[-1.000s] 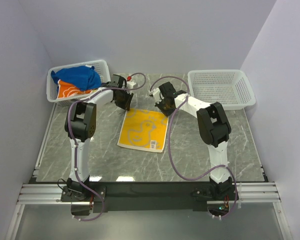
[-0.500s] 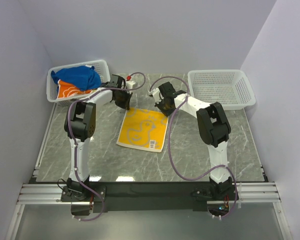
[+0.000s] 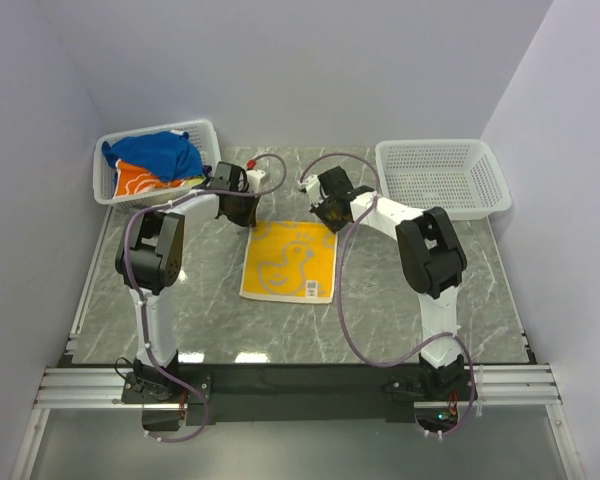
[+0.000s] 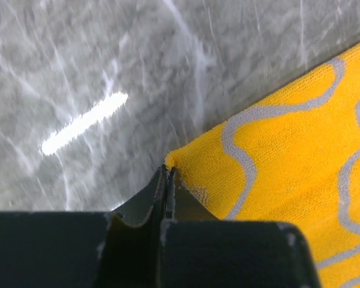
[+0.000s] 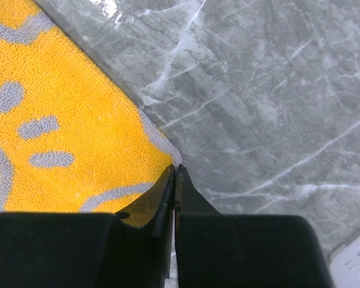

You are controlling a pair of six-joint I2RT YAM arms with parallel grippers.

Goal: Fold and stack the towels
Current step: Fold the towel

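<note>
Now, both far corners pinched

Your left jaws are clamped tight on the far left corner of the yellow towel (image 3: pixel 288 262), your right jaws on its far right corner; it lies flat on the worktop (image 3: pixel 180 300) between the arms

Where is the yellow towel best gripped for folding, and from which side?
Its two far corners, from above at the far edge. The yellow towel lies flat, so only thin corners can be pinched; the left gripper and right gripper are shut there.
</note>
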